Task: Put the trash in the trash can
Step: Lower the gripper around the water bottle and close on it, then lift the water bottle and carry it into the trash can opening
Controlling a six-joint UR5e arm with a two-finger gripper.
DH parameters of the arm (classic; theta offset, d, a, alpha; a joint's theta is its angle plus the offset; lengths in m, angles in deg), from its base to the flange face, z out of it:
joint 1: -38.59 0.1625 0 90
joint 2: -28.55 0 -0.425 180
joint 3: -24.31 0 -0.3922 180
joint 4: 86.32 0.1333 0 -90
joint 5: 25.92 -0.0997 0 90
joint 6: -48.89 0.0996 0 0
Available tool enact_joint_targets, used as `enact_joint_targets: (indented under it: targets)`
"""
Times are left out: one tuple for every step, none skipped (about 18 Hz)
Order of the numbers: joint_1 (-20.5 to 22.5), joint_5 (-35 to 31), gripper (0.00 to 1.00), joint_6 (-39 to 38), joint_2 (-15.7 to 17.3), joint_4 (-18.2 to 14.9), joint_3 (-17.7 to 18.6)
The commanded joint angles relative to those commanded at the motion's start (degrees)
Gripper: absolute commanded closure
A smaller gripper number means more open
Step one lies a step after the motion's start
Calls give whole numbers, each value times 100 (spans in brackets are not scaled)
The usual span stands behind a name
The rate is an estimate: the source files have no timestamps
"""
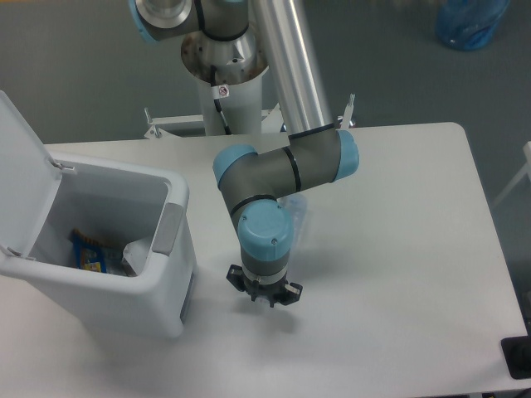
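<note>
- You have 1 view here, the fixed camera looking down on the white table [398,249] from the front.
- At the left of the frame sits the trash can [162,298], its flip lid [21,178] swung up and back at the far left edge, so the opening is free.
- Inside the can you can see a blue-and-yellow packet [87,251] and something pale and crumpled [137,249] beside it; whether either one is task trash, you cannot tell.
- The arm [282,170] folds down through the centre of the frame, and the gripper [265,297] points straight down at the table just below centre, near the can's right wall but apart from it.
- The claw has closed in from wide open, but you cannot tell whether there is anything between its fingertips.
- A clear, filmy shape [300,217] shows just right of the wrist, behind the arm. It looks like 1 of the clear plastic pieces lying on the table, though most of it is hidden.
- My reading: the task is only partly along. At least that 1 piece is outside the can, and a lift, carry left and release over the opening are left.
</note>
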Motion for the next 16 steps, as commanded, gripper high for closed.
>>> enact_joint_targets:
  targets:
    - [9,26,90,0,9,0,-35]
    - [9,53,90,0,17,9,-70]
    - [9,70,90,0,18,9,-132]
    - [26,70,90,0,26,0,-202]
    - [44,97,90,-9,18,9,-307]
    - [53,184,90,-18,0,0,-438]
    - [61,341,90,-87,-17,0,-570]
    - [96,482,90,-193,-18,0,-728]
    - [149,623,90,-281,-18,0,-869]
    - [176,763,90,-369,-26,9,-1010]
    - [193,878,90,-448,-35,0,-1142]
    - [246,966,90,-536,-44,9,-1239]
    - [290,1063,90,-632,-35,9,-1327]
    - [299,1177,90,-720,-35,17,-1423]
    - [334,1282,90,-843,-35,18,-1511]
    - [377,1388,90,-975,-26,26,-1582]
